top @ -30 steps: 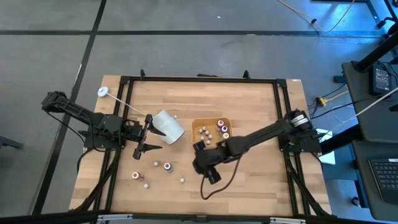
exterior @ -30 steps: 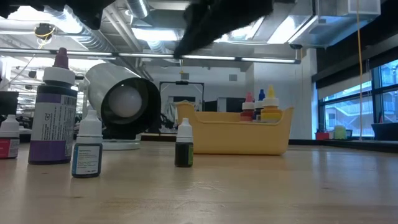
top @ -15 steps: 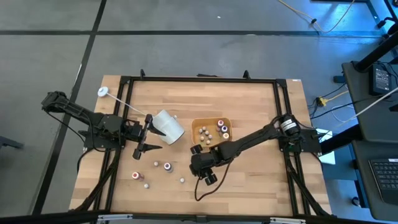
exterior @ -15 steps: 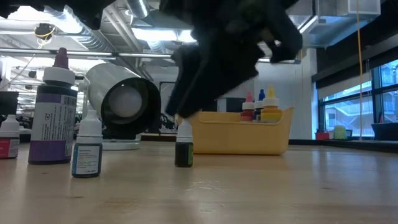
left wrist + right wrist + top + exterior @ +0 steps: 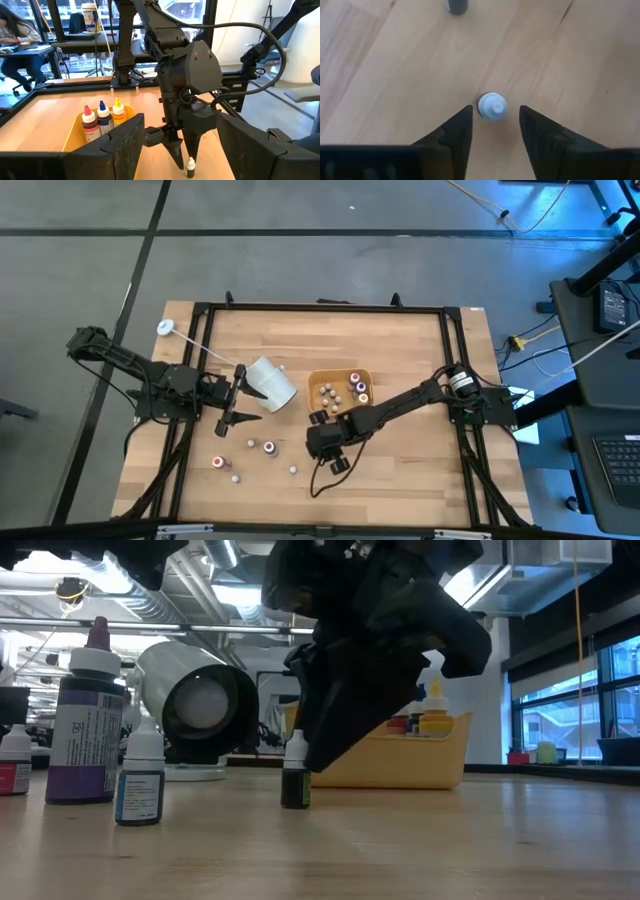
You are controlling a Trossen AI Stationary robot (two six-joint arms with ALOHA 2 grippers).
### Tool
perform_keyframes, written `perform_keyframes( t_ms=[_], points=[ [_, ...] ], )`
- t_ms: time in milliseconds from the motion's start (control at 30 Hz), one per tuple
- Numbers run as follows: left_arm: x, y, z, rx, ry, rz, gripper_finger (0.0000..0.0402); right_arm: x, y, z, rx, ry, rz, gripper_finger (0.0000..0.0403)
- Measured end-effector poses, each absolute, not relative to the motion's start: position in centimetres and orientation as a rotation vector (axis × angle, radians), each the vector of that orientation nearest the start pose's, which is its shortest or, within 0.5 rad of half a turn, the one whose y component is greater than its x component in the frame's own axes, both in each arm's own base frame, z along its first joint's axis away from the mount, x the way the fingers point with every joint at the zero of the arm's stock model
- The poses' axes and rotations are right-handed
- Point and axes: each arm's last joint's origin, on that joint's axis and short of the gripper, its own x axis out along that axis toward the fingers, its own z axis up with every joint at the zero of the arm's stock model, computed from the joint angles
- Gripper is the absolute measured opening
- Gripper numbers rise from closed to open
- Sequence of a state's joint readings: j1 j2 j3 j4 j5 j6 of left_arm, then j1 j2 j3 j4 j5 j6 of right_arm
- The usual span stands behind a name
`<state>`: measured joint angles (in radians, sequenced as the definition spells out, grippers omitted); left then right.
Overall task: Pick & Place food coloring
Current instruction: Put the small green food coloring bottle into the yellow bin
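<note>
The right gripper (image 5: 491, 131) hangs jaws spread right over a small upright food coloring bottle (image 5: 492, 106) standing on the worktop near the orange tray (image 5: 318, 380); the left gripper (image 5: 232, 393) waits open beside the white cup (image 5: 268, 383).

Two robot arms: left arm (image 5: 150, 385), right arm (image 5: 400, 405). One white cup (image 5: 270, 383), lying on its side. One yellow-orange tray (image 5: 318, 379) holding about six small food coloring bottles (image 5: 352, 387). About six more small bottles (image 5: 269, 447) standing loose on one wooden table (image 5: 400, 340); exact bottle totals cannot be told.
</note>
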<state>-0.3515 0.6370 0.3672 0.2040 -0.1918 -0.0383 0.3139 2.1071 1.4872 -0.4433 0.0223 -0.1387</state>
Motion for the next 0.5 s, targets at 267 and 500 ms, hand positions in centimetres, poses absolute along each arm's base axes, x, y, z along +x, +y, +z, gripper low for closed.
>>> perform_keyframes(
  t_ms=[267,500],
  points=[
    [14.83,-4.85,24.67,-0.021,0.066,-0.158,0.0244,41.69,13.48,15.36,-0.311,1.009,0.344,0.0103],
    [14.83,-4.85,24.67,-0.021,0.066,-0.158,0.0242,41.79,13.51,15.42,-0.319,0.994,0.35,0.01]
  ],
)
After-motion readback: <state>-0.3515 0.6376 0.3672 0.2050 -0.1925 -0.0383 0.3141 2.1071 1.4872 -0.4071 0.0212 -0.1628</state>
